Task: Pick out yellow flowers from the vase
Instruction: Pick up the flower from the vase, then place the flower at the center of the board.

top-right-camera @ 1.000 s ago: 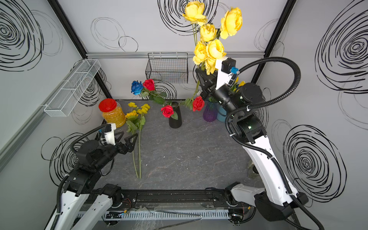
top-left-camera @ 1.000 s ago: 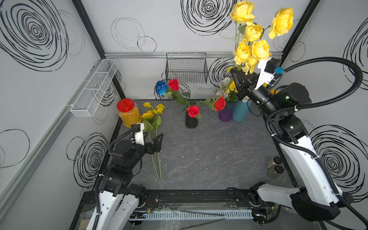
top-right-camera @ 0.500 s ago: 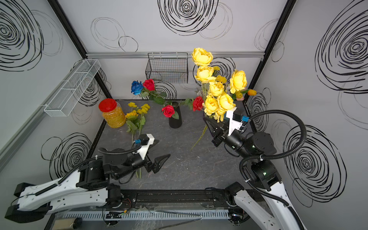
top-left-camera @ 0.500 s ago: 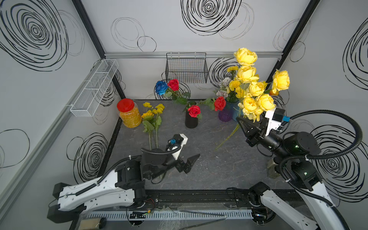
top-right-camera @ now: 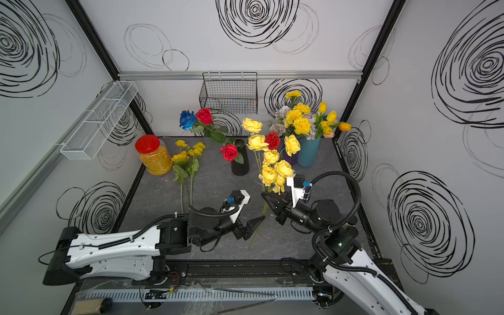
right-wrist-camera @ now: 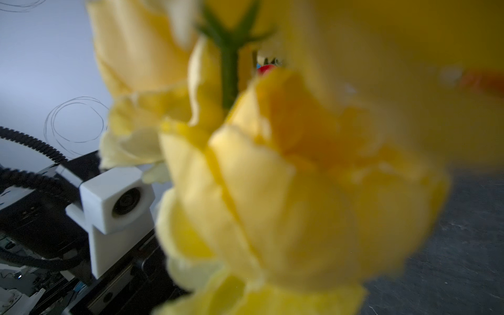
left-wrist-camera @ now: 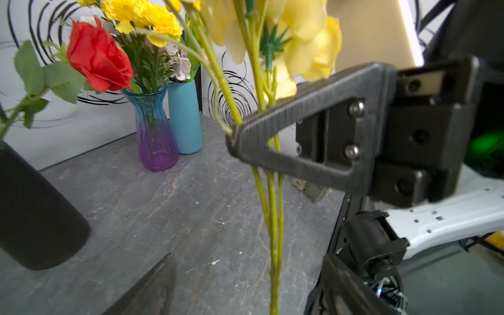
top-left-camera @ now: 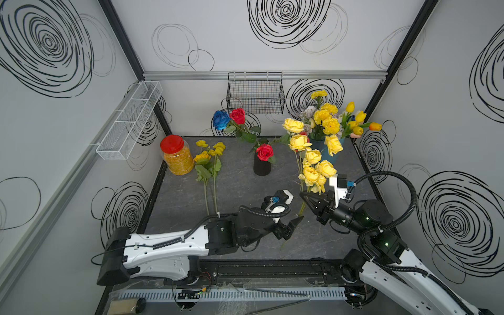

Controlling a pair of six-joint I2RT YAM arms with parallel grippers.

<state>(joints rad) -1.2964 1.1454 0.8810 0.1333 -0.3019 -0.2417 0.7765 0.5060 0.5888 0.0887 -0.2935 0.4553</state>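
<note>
My right gripper [top-left-camera: 303,195] is shut on the stems of a bunch of yellow roses [top-left-camera: 313,166], held upright over the table's front middle. In the left wrist view its fingers [left-wrist-camera: 286,141] clamp the green stems [left-wrist-camera: 274,218]. My left gripper [top-left-camera: 291,228] is open, its jaws straddling the lower stems without touching them. In the right wrist view the roses [right-wrist-camera: 286,191] hide the right jaws. Yellow carnations [top-left-camera: 327,120] stand in the purple glass vase and tulips [top-left-camera: 354,122] in the blue vase [top-right-camera: 308,152]. Yellow poppies and a sunflower [top-left-camera: 210,155] lie at the left.
A black vase [top-left-camera: 261,169] with red and blue roses stands mid-table, and a purple glass vase [left-wrist-camera: 155,141] holds yellow carnations beside the blue one. A red-lidded jar [top-left-camera: 176,155] sits at the back left. A wire basket [top-left-camera: 255,94] hangs on the back wall.
The right arm has brought the yellow roses down from high at the back to low at the front. The left arm has swung in from the left, and its jaws have narrowed slightly around the stems.
</note>
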